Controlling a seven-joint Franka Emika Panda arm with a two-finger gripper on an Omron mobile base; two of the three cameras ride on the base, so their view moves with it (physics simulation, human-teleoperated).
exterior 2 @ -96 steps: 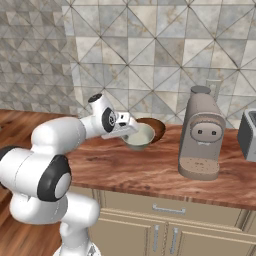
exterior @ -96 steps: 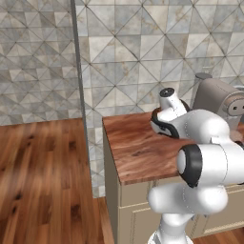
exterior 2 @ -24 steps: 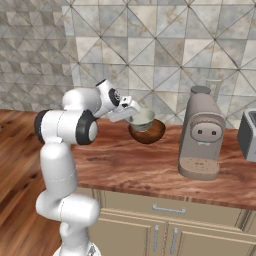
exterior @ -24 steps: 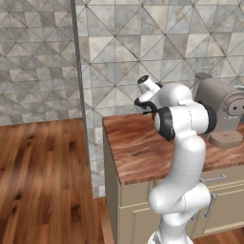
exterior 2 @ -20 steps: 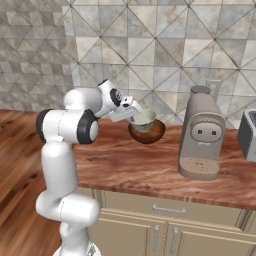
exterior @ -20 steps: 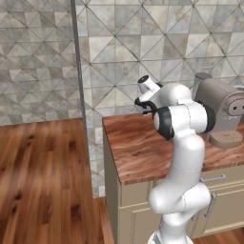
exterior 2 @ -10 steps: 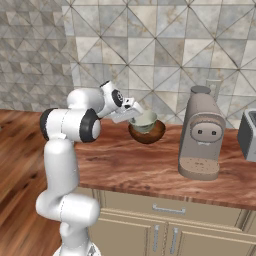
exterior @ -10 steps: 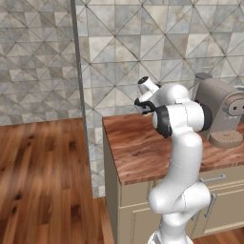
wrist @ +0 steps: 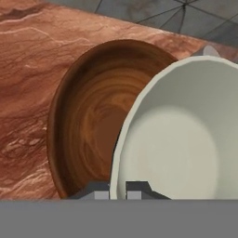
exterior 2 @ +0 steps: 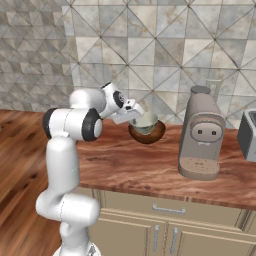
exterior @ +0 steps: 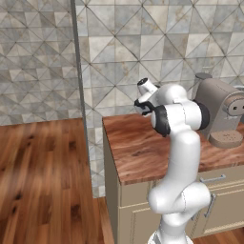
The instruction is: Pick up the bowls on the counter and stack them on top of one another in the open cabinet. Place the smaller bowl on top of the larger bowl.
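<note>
Because both bowls look like hard glazed ware, I judge them stiff, smooth and apt to slip or chip, so a pinch across the rim wall is the natural hold; the smaller bowl (wrist: 186, 139) seems light enough for that, while the larger bowl (wrist: 88, 121), with its thick rim and deep body, is likely heavier and would want a firmer bite on that rim. In the hand view the tool (wrist: 118, 191) has its two dark tips drawn close together on the near rim of the pale bowl, one tip inside and one outside, so it is clamped on that rim. The smaller bowl is whitish-grey, round and plain on the inside that shows here. In the right base view the smaller bowl (exterior 2: 146, 120) sits just above or inside the larger bowl (exterior 2: 148, 133); whether the two touch I cannot tell. The larger bowl is dark reddish-brown and glossy, with a swirled wood-like grain inside, and it appears to rest on the reddish wood-grain worktop (exterior 2: 150, 165), near the tiled wall and to the left of the beige coffee machine (exterior 2: 201, 141). A tilted bowl held by one edge could swing or slide in the grip, so I would carry it slowly.
</note>
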